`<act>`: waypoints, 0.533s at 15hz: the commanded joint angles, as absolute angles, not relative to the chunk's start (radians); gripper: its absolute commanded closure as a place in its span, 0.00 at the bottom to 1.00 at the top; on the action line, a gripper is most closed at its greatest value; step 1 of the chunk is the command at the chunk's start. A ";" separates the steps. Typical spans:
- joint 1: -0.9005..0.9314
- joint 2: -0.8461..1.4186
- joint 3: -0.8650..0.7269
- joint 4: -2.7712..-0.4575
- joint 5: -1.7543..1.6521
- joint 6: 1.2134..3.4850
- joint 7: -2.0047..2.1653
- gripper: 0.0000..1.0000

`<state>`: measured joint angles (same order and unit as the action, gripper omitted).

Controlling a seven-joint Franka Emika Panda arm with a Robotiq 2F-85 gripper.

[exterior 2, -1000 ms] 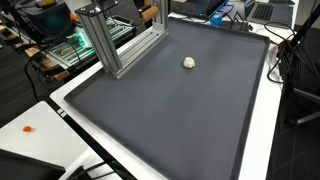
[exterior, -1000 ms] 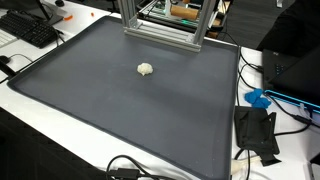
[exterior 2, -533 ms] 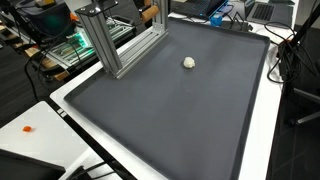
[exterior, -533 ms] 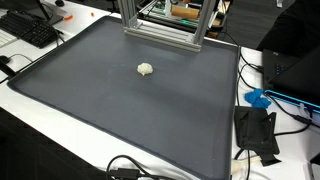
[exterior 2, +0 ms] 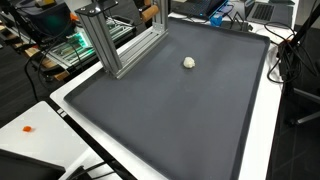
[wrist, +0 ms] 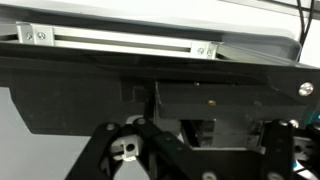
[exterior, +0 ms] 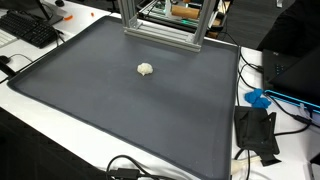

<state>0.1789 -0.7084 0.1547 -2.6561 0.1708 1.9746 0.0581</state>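
Nothing has shifted in the last second: the lump (exterior: 146,69) sits untouched on the dark mat (exterior: 120,120), toward 12 o'clock of its centre. The wrist view shows only the jaws' linkage facing the frame (wrist: 120,40). Their opening cannot be told, and the lump lies outside that view.

Pale lump (exterior: 146,69) on dark mat (exterior: 120,115)

**Hand shows only at the wrist view's lower edge**

In my wrist view the hand (wrist: 200,168) comes in at 6 o'clock. Only its black linkages show, one set at 7 o'clock and the other at 5 o'clock, well apart. The fingertips lie past the frame edge, so I cannot tell how the jaws stand.
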 commanded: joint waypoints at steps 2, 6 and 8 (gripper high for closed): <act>0.181 -0.706 0.161 -2.597 0.163 1.910 0.075 0.44; 0.175 -0.683 0.170 -2.525 0.143 1.868 0.076 0.44; 0.173 -0.663 0.173 -2.489 0.133 1.864 0.073 0.44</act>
<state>0.1756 -0.6979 0.1600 -2.5629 0.1459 1.9018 0.0582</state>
